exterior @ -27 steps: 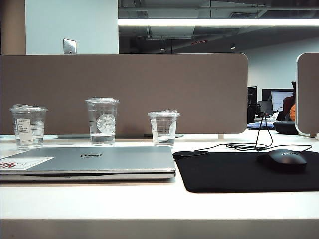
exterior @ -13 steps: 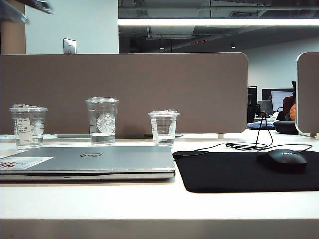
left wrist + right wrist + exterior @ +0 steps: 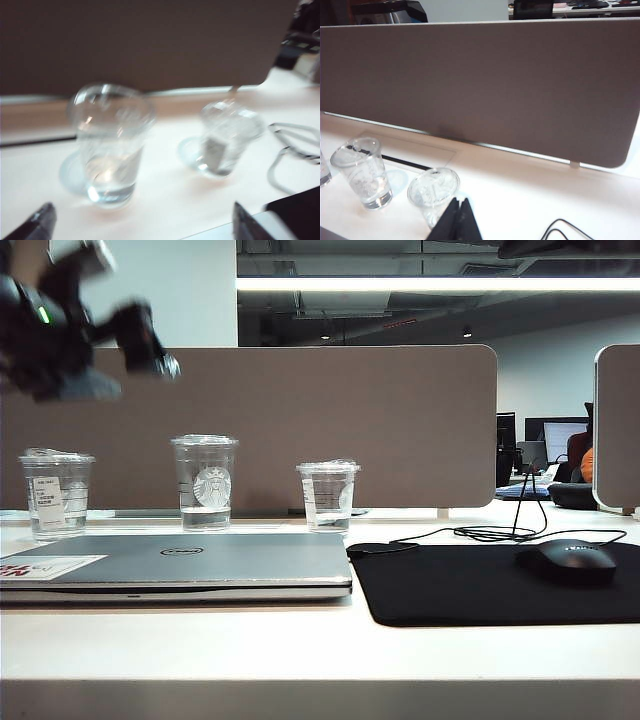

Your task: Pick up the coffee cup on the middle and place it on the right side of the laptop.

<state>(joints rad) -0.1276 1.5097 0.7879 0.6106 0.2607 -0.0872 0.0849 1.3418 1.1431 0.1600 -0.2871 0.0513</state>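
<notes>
A: Any readable markings?
B: Few. The coffee cup (image 3: 205,483), middle of the three, carries the round white Starbucks siren logo, no wording legible. The laptop (image 3: 180,565) has the round Dell logo on its lid, plus a white sticker (image 3: 45,567) with red lettering at its left end, too cut off to read.
A: The other cups?
B: The left cup (image 3: 57,494) has a white label with dark print, too small to make out. The mouse (image 3: 566,561) has faint lettering, unreadable.
</notes>
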